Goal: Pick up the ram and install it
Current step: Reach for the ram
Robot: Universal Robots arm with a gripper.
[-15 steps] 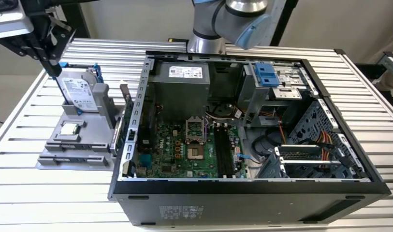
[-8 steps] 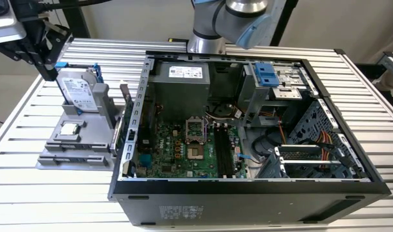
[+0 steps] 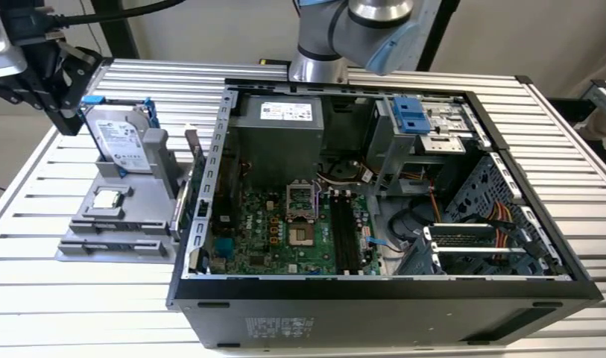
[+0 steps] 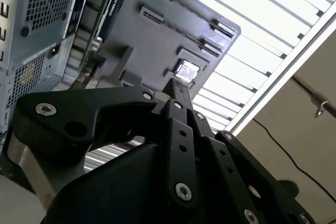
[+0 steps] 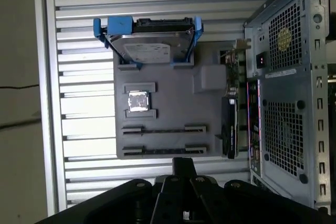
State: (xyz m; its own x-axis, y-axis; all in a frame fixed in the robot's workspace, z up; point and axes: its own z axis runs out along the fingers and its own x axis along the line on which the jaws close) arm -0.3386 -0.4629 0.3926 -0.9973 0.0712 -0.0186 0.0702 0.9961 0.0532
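Observation:
My black gripper [image 3: 68, 123] hangs over the table at the exterior view's left, just behind the grey parts holder [image 3: 133, 239]. Its fingertips [image 5: 184, 165] stand pressed together as one narrow bar, with nothing seen between them. The ram stands in the holder. Two long narrow slots [image 5: 164, 129] in the holder hold its dark sticks. Inside the open computer case [image 3: 382, 291], the motherboard [image 3: 273, 231] carries long black slots [image 3: 344, 231].
A silver hard drive with blue clips [image 3: 118, 142] stands on the holder, with a small square silver chip [image 3: 106, 199] in front of it. An upright card [image 3: 194, 153] stands between the holder and the case wall. The ribbed metal table [image 3: 44, 298] runs around everything.

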